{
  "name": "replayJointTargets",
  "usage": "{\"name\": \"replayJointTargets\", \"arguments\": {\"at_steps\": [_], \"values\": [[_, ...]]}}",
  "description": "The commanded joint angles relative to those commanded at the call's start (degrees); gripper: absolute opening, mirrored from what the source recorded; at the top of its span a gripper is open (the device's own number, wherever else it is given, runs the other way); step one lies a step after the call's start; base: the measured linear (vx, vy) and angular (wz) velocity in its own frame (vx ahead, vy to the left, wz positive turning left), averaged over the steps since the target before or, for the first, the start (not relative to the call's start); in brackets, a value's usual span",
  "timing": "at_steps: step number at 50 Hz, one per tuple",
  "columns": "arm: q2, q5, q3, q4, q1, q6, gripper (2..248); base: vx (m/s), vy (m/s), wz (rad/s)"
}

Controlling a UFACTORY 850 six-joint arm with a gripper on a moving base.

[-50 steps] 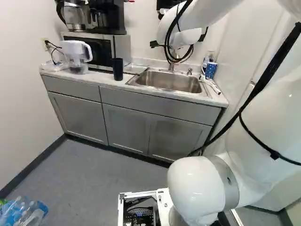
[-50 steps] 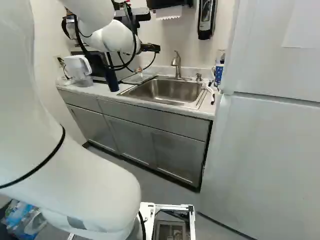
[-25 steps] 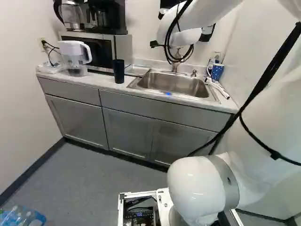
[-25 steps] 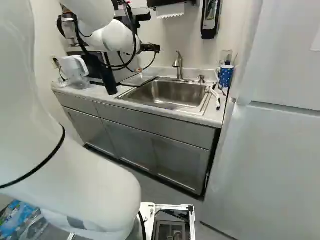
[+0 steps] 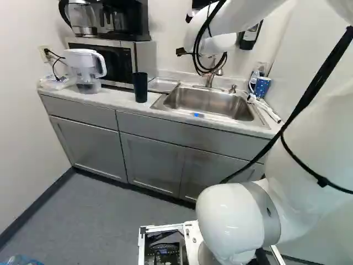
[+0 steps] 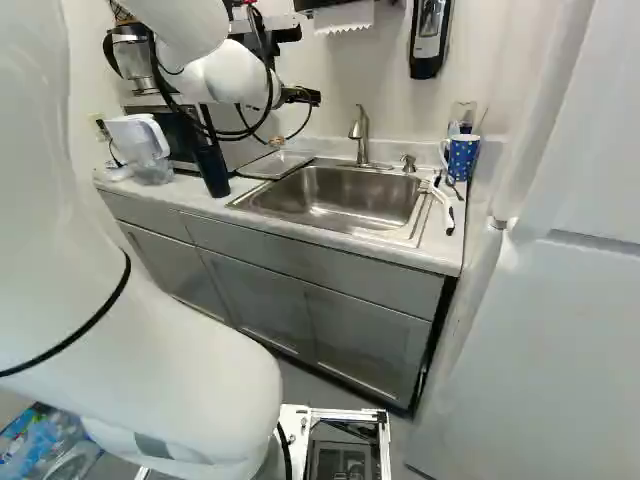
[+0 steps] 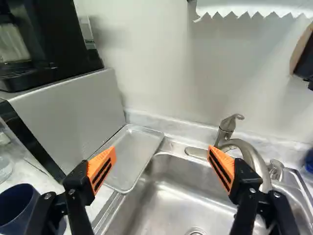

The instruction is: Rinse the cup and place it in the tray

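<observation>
Well — only base views show cup's foot point(image 5: 140, 99).

Grey cabinets point(image 5: 151, 160) under a pale countertop point(image 5: 118, 99) line a white wall point(image 5: 170, 49), dark baseboard point(image 5: 38, 202) edging the grey floor point(image 5: 110, 207).

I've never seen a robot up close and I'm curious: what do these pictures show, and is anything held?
The machine is one white robot arm on a moving base. Two views look past it from the base's left and right; the third looks from the wrist along its pincer, which is open and empty. On the counter stand a pitcher, a microwave, a tall dark cup and a dotted blue mug. A metal tray lies between microwave and sink.
</observation>
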Motion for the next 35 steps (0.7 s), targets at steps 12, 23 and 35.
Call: {"name": "replayJointTargets", "arguments": {"at_steps": [12,23,35], "values": [[-0.25,0.00,-0.23,0.00,0.00,0.00,247,0.093,0.023,0.003],[-0.25,0.00,-0.23,0.00,0.00,0.00,247,-0.008,-0.001,-0.001],[-0.25,0.00,-0.23,0.00,0.00,0.00,247,-0.002,0.000,0.000]]}}
